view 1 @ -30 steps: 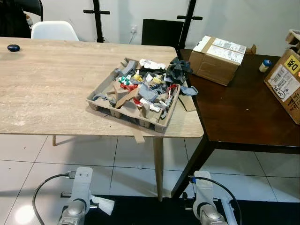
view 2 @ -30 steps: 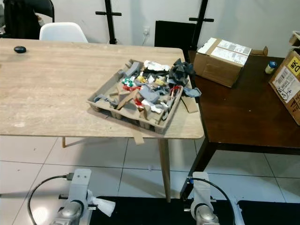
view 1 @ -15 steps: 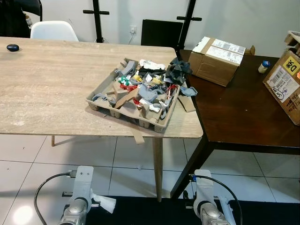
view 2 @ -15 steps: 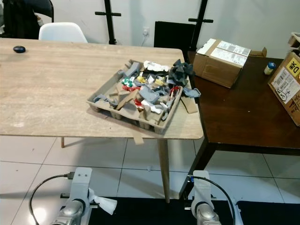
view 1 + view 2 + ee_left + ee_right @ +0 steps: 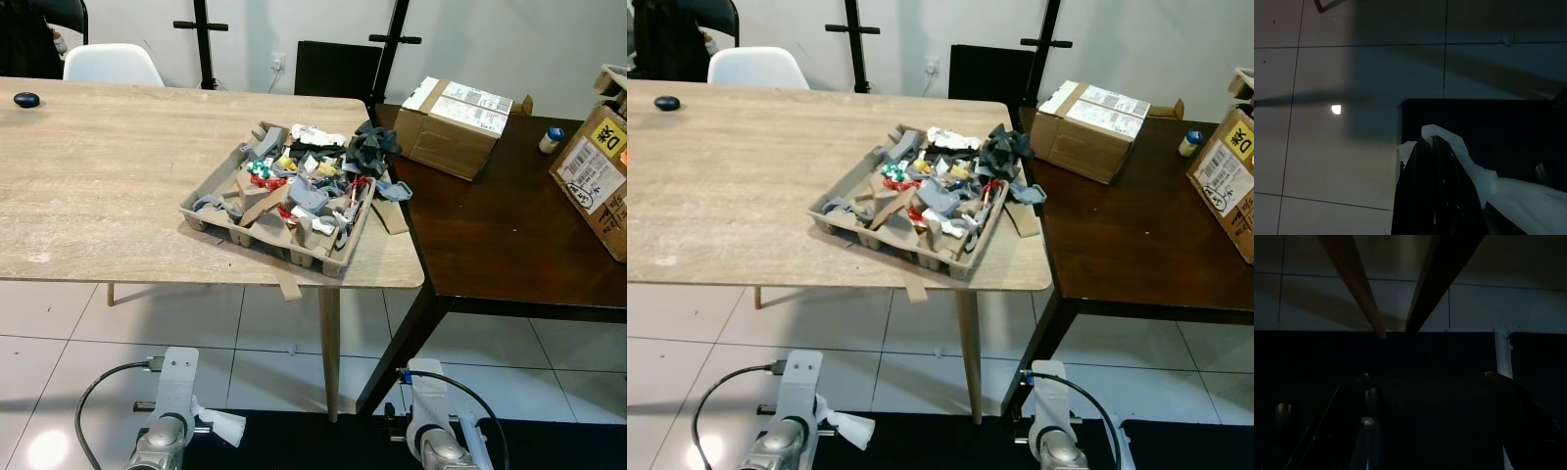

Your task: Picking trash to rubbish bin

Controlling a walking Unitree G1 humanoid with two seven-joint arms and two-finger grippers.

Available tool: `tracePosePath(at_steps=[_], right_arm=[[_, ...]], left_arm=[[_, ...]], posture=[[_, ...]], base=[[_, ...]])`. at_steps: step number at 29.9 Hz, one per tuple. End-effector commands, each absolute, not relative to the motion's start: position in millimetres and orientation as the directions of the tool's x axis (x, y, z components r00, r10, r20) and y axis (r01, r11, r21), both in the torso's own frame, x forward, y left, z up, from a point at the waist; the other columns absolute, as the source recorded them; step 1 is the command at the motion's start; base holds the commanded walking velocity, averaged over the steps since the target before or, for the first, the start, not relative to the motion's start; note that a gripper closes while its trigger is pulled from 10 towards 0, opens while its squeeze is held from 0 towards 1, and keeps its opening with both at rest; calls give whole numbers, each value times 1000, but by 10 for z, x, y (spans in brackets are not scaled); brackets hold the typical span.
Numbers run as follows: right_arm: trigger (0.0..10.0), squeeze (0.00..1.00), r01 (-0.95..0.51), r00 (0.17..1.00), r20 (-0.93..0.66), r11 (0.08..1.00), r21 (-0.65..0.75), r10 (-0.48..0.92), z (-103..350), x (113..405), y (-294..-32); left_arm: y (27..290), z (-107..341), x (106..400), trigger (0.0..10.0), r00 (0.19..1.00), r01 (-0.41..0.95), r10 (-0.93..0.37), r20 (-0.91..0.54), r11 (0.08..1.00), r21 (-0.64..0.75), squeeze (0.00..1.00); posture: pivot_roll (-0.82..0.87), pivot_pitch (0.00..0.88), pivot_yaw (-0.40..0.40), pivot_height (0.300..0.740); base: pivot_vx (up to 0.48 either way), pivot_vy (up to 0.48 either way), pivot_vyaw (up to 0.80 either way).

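Observation:
A cardboard tray (image 5: 210,219) heaped with mixed trash (image 5: 306,182), scraps of paper, plastic and card, sits at the right end of the light wooden table (image 5: 98,176). My left arm (image 5: 172,392) hangs low in front of the table, over the floor. Its gripper (image 5: 1434,147) is shut on a white crumpled scrap (image 5: 219,427), which trails out past the fingers (image 5: 1508,191). My right arm (image 5: 427,411) hangs low beside the table legs. Its gripper (image 5: 1435,421) is open, with nothing between the fingers, over a dark mat.
A dark wooden table (image 5: 490,230) adjoins on the right, with a cardboard box (image 5: 457,113) and a second box (image 5: 598,171) on it. A black mat (image 5: 304,441) lies on the tiled floor below. A white chair (image 5: 112,64) stands behind the table, and a black mouse (image 5: 27,99) lies far left.
The head camera has shifted slightly. Both arms have stayed low, and nothing on the tables has moved.

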State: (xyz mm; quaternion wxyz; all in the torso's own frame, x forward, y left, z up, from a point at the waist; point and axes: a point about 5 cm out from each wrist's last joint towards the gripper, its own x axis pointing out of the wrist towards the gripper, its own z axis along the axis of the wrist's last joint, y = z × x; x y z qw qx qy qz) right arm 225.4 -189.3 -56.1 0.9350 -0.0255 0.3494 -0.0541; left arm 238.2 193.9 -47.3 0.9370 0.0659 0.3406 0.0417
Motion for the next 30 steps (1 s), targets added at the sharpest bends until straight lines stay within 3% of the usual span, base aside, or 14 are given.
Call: tracePosePath(at_steps=[1, 30], right_arm=[[10000, 0, 98, 729, -671, 991, -92, -135, -608, 2175, -1940], [10000, 0, 85, 722, -680, 992, -97, -128, -631, 2131, -1956]], left_arm=[[1902, -543, 2297, 10000, 739, -11, 110, -665, 988, 151, 0], [1912, -583, 2229, 10000, 728, -10, 114, -676, 988, 155, 0]], posture=[[94, 92, -39, 740], [95, 81, -47, 740]], base=[[0, 0, 0], [0, 0, 0]])
